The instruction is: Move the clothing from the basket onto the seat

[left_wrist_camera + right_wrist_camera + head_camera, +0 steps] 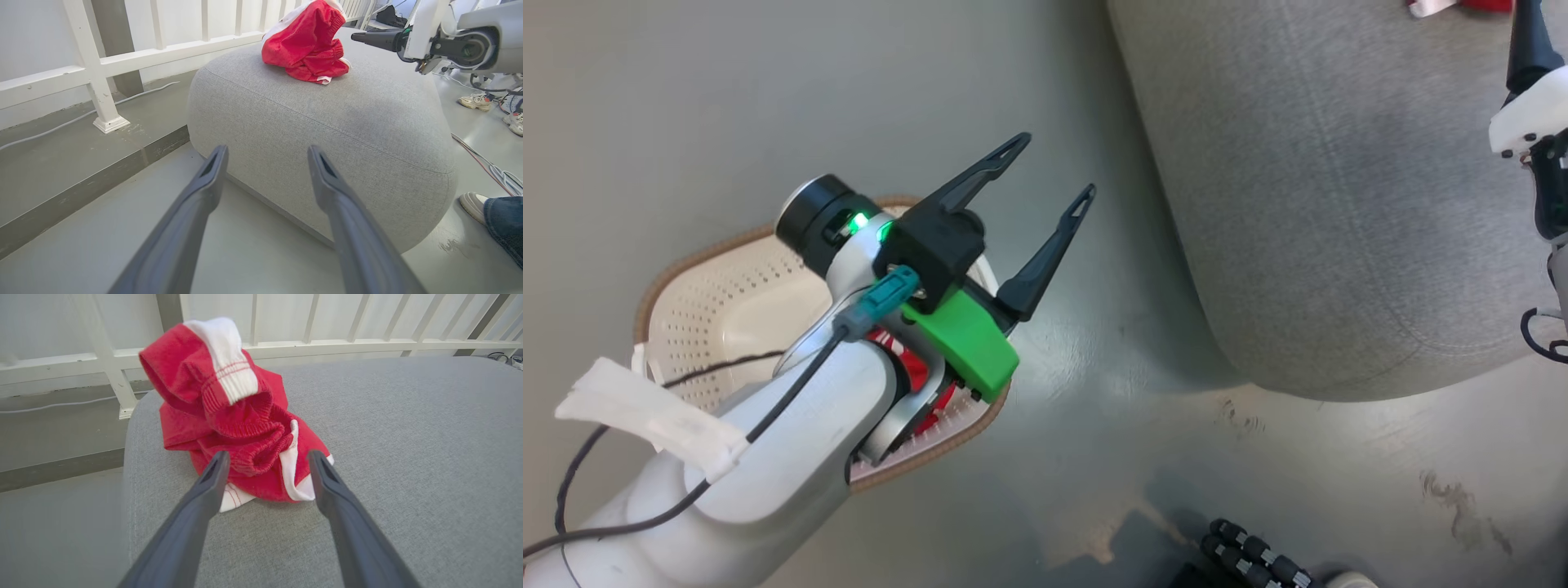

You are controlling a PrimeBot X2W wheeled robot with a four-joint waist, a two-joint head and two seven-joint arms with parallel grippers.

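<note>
Starting at your left, you see the left arm reaching over the basket, the left gripper spread wide and empty. A red garment lies inside the basket, mostly hidden under that arm. To your right, the seat holds crumpled red clothing. The right gripper points at it, fingers parted, gripping nothing.

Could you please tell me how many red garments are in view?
2: a crumpled garment on the seat, and a second garment in the basket, mostly hidden under the left arm, which may cover more.
</note>
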